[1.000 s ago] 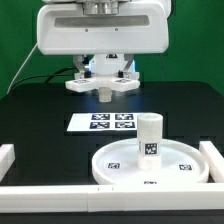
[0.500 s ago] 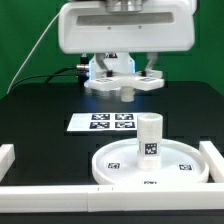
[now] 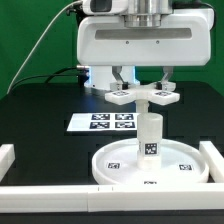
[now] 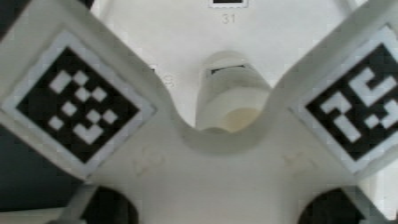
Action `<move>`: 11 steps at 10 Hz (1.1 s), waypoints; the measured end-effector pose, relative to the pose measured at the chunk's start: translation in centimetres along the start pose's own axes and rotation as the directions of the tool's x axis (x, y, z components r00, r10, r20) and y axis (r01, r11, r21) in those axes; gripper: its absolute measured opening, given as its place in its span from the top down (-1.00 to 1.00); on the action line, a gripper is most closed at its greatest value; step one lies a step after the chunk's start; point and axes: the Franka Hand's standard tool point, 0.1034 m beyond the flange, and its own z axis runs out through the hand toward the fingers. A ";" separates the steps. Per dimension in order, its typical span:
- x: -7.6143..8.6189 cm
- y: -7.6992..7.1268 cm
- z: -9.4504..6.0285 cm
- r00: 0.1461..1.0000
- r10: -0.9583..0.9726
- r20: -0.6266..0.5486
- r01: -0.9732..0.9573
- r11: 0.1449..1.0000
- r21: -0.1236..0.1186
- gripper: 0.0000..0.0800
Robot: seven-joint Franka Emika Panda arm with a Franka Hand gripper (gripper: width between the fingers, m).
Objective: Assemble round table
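Black tabletop (image 3: 40, 110), green backdrop, white border walls (image 3: 40, 192) along the near edge and both sides. The marker board (image 3: 100, 122) lies flat behind the disc, toward the exterior view's left.

Your gripper (image 3: 142, 86) hangs over the middle of the scene. Its fingers (image 3: 119, 76) are closed in on the cross-shaped foot piece (image 3: 122, 97) and pinch it between them, tagged arms level and spread to either side.

The round disc (image 3: 115, 165) rests on the table against the front wall. The leg (image 3: 150, 135) stands upright on the disc, tag facing the camera. The foot piece sits just above the leg's top; contact cannot be told.

Wrist view: the leg (image 4: 231, 100) shows between two tagged arms of the foot piece (image 4: 80, 88).
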 end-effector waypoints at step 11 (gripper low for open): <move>-0.6 -0.8 2.6 1.000 0.009 0.017 -0.008 1.000 -0.017 -0.11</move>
